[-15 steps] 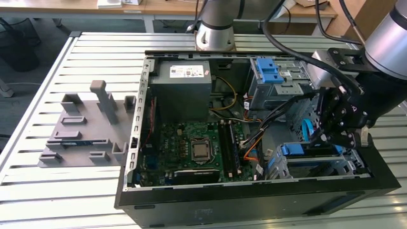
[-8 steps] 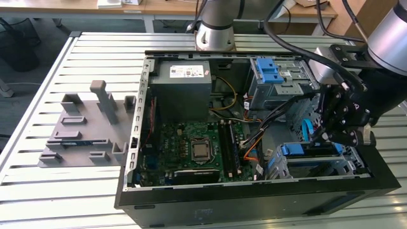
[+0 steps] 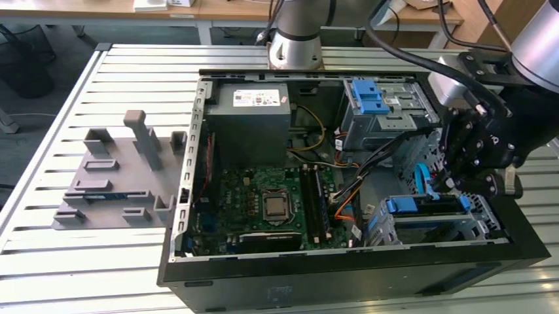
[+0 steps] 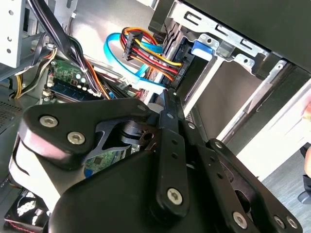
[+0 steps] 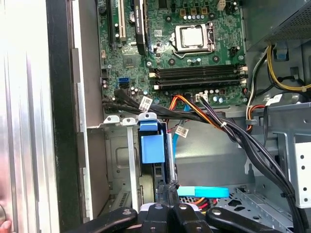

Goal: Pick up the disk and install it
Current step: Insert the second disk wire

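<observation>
One gripper [image 3: 467, 186], its opening not discernible, is positioned at the drive bay [image 3: 428, 219] by the case's [image 3: 349, 275] front corner, so seating the disk [image 5: 154, 179] is judged the step in hand, calling for straight travel.

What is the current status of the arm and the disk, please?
Pincer down inside the computer case, at the lower drive cage. Disk standing on edge in that cage, blue tab showing. Cable bundle close alongside.

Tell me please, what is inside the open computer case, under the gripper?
Below the gripper, the computer case holds a silver drive cage with a blue latch; coloured cables run beside it. The gripper leaves the cage in view, so I can tell that the disk sits inside.
</observation>
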You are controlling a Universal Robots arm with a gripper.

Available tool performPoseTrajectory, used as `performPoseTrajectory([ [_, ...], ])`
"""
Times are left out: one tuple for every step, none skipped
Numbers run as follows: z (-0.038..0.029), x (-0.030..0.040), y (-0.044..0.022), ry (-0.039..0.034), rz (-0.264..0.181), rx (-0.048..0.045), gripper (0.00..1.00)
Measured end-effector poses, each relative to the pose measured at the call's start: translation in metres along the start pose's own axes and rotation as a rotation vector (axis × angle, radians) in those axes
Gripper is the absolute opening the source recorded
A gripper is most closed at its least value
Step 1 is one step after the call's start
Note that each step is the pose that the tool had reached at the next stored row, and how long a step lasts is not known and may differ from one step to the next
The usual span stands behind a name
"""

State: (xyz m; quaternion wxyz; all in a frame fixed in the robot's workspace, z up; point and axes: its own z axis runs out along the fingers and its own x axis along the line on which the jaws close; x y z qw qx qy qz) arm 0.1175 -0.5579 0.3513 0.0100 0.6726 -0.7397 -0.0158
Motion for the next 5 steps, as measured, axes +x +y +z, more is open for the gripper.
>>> performPoseTrajectory([
  [-0.0001,0.0,0.0,-0.0002,0.0,0.0,0.11],
  [-0.0003,0.0,0.0,0.0,0.0,0.0,0.11],
  [-0.0002,0.0,0.0,-0.0001,0.0,0.0,0.11],
  [-0.0003,0.0,0.0,-0.0001,0.0,0.0,0.11],
  [-0.0003,0.0,0.0,0.0,0.0,0.0,0.11],
])
